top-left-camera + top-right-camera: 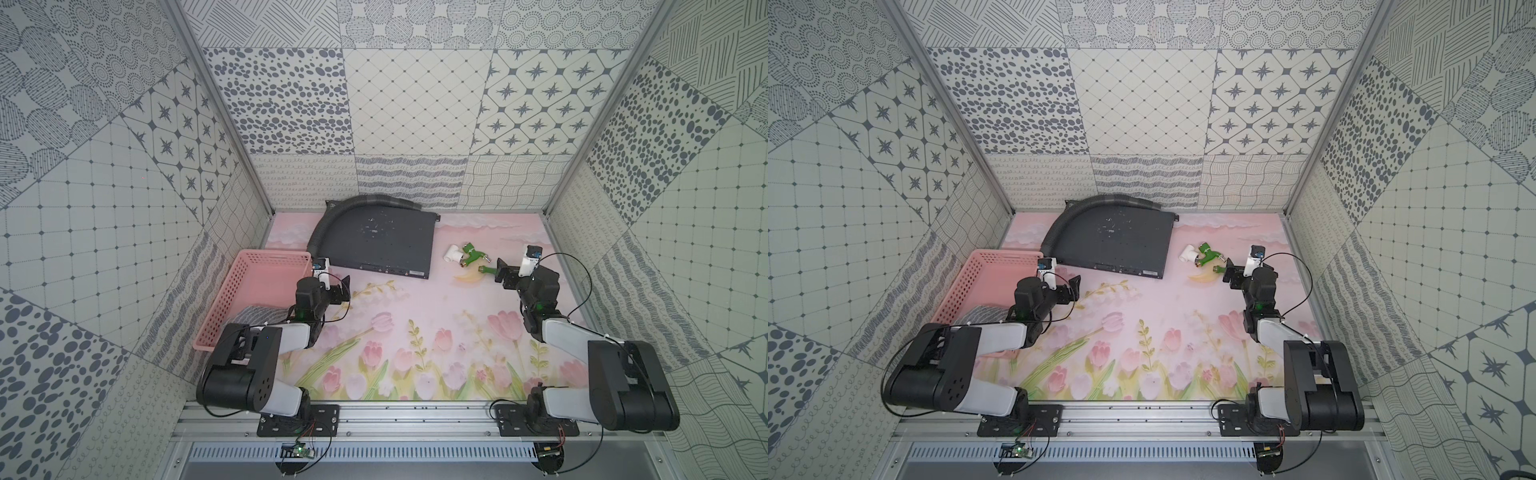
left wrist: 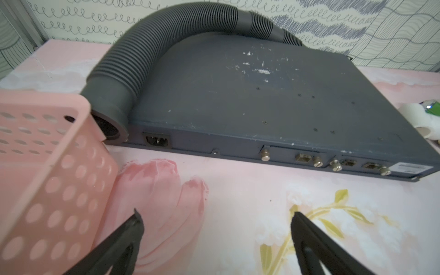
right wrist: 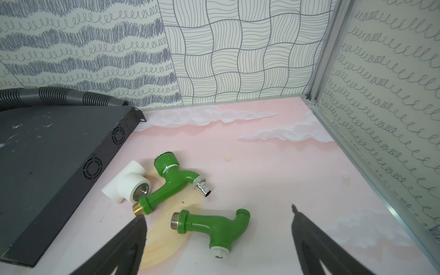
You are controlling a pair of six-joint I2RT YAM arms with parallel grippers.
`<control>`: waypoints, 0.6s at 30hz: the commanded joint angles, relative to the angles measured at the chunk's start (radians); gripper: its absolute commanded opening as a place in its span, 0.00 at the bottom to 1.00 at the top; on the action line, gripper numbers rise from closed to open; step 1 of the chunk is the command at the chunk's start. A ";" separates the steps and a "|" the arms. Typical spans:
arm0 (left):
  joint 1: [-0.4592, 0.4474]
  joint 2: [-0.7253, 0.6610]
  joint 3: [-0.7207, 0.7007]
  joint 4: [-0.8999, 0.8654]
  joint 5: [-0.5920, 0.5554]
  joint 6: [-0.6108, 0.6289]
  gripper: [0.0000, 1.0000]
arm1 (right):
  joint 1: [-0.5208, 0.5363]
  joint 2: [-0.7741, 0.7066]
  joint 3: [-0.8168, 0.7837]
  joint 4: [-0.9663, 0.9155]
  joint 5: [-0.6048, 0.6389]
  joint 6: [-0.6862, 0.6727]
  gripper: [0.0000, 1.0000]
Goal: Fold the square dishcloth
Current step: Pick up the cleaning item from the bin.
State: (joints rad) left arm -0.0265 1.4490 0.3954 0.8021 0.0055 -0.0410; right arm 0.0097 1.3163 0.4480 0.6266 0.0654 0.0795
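The square dishcloth (image 1: 252, 314) is a grey striped cloth lying in the near end of the pink basket (image 1: 253, 266); in both top views my left arm covers part of it (image 1: 980, 314). The left gripper (image 1: 343, 286) hovers open just right of the basket, over the flowered table, with nothing between its fingers (image 2: 215, 214). Far to the right, the right gripper (image 1: 498, 271) is open and empty above a green tap (image 3: 214, 226), well away from the cloth. Neither wrist view shows the cloth.
A dark flat metal box (image 1: 382, 245) with a grey ribbed hose (image 1: 332, 222) over it lies at the back. Two green taps (image 1: 471, 251) and a white pipe fitting (image 1: 452, 252) lie at the back right. Patterned walls enclose the table on three sides.
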 commanded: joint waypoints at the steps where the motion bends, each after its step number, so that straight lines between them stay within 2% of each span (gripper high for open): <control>1: 0.005 -0.166 0.018 -0.207 -0.063 -0.070 0.99 | 0.001 -0.052 0.005 -0.054 0.084 0.032 0.97; 10: 0.005 -0.491 0.145 -0.759 -0.160 -0.308 0.99 | 0.001 -0.144 0.059 -0.238 0.157 0.092 0.97; 18: 0.005 -0.614 0.323 -1.309 -0.477 -0.531 0.99 | 0.001 -0.131 0.159 -0.423 0.168 0.120 0.97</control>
State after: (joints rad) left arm -0.0265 0.8875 0.6392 0.0158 -0.2192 -0.3546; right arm 0.0097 1.1870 0.5694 0.2741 0.2142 0.1783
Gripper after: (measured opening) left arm 0.990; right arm 0.969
